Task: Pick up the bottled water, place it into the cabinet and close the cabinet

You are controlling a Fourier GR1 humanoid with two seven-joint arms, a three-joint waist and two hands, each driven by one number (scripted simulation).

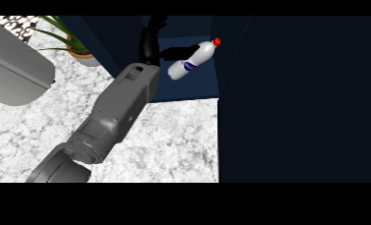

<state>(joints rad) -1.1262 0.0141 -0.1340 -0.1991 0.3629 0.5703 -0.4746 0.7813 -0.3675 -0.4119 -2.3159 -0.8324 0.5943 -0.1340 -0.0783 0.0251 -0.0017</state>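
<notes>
We see the dark cabinet [197, 89] open at upper centre, its door [290, 96] filling the right of the frame. Over the marble counter [170, 138], our grey forearm [116, 111] stretches from lower left so the left hand [150, 40] reaches inside. Its fingers [176, 52] are open beside the bottled water [191, 60], which lies with its red cap up and right. We judge it already set down.

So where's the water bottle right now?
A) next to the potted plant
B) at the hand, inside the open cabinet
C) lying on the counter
B: the bottled water lies released, red cap up and right, beside the hand within the open cabinet.
</notes>
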